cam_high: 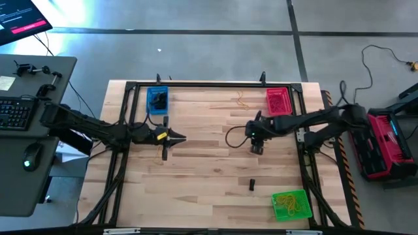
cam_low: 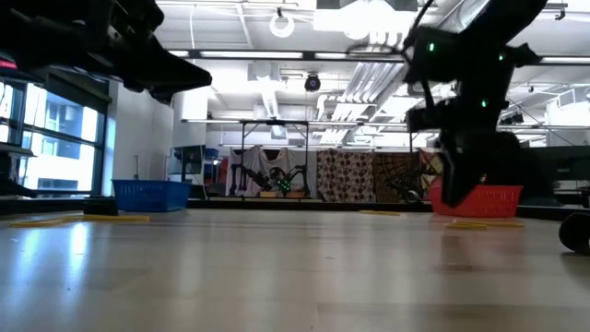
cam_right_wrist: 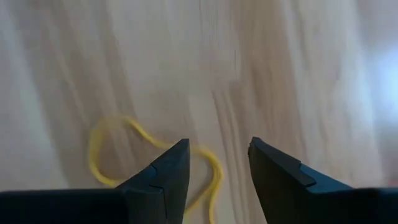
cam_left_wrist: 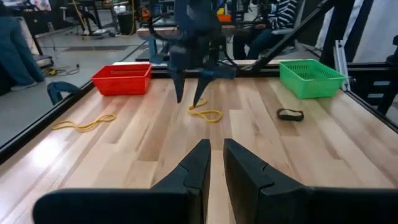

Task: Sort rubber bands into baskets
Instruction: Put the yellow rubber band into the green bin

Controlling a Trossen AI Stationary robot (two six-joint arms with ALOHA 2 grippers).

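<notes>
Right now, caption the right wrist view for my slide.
Open right end effector poised above a yellow rubber band on the wooden table.

The blue basket [cam_high: 159, 100] sits at the table's far left and holds something dark. The red basket [cam_high: 278, 100] sits at the far right, its contents too small to tell. The green basket [cam_high: 290, 204] stands at the near right, with yellow bands [cam_high: 286, 205] tangled inside. One yellow band [cam_right_wrist: 127, 155] lies flat on the wood in a loose, wavy loop in the middle of the table. Another yellow band [cam_left_wrist: 84, 123] lies stretched out near the red basket. A black band [cam_left_wrist: 290, 114] lies bunched up just beside the green basket.
</notes>
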